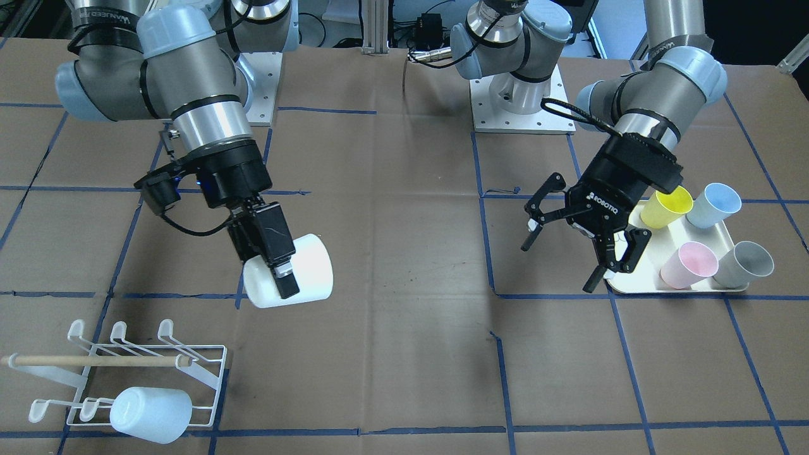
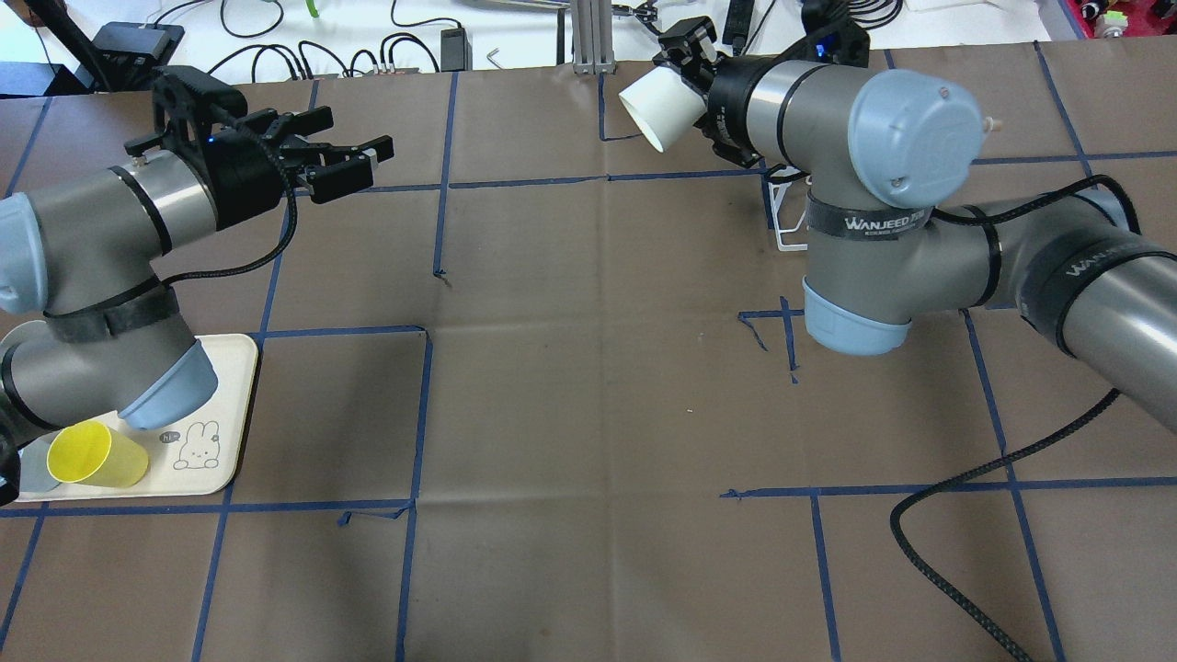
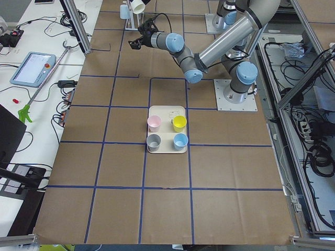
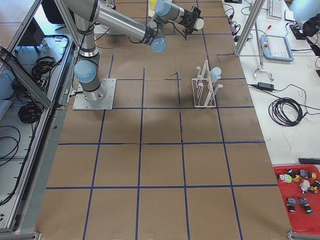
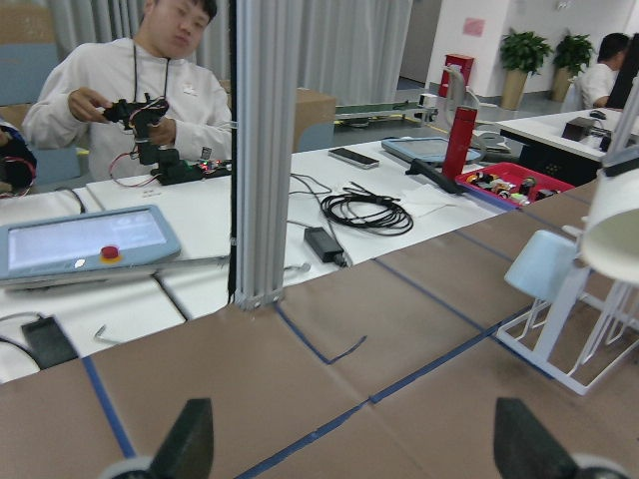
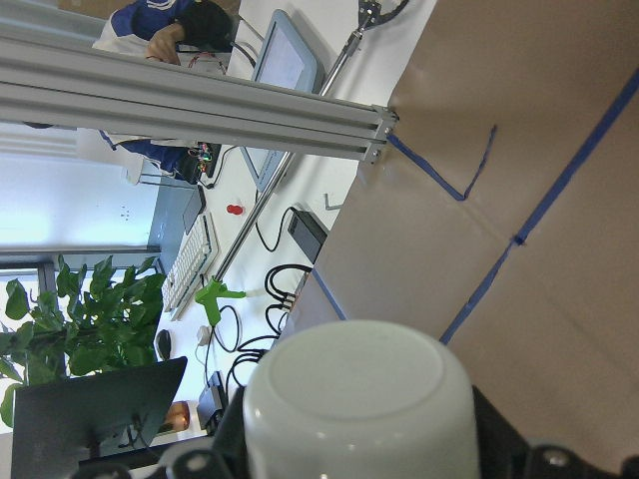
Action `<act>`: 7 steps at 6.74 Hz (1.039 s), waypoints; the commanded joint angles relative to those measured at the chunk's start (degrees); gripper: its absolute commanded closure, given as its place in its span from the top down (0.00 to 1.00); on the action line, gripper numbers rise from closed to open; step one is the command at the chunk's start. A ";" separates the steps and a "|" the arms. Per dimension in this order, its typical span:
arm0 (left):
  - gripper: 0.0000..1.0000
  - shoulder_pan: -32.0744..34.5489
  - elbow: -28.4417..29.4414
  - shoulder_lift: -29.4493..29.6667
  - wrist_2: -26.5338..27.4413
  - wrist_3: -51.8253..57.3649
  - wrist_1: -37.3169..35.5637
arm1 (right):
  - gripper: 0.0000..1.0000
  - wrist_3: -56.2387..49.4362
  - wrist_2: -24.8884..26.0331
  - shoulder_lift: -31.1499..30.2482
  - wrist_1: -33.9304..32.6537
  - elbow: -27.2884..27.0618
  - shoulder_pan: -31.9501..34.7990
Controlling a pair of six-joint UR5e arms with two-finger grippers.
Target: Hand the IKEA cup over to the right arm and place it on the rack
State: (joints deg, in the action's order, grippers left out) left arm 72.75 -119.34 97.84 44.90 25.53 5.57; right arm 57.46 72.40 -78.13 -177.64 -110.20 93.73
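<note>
White cup (image 1: 310,268): clamped around body by right fingers (image 1: 284,278), aloft, sideways, apart from rack (image 1: 212,366).
Left fingers (image 2: 354,172): spread, empty.
Advice: tip mouth down, seat over free peg, clear of pale cup (image 1: 152,414).

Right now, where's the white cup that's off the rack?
Front-facing view, left side: the white cup is held by the fingers of the right gripper above the table, up-right of the rack holding a second cup.
</note>
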 commanded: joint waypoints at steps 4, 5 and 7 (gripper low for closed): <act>0.99 18.29 23.41 -0.88 43.38 -16.03 55.92 | 0.09 -45.69 0.20 7.70 -11.98 2.35 -12.85; 0.99 18.40 28.59 -2.11 44.39 -16.21 70.49 | 0.09 -48.81 0.20 9.47 -12.46 5.06 -15.22; 0.99 17.70 32.95 -3.70 44.48 -15.95 80.81 | 0.09 -57.69 -0.67 14.04 -13.16 8.50 -19.79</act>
State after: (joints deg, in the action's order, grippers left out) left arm 90.73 -88.46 94.99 89.03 9.53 80.46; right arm 4.77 72.40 -66.74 -190.06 -103.65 76.69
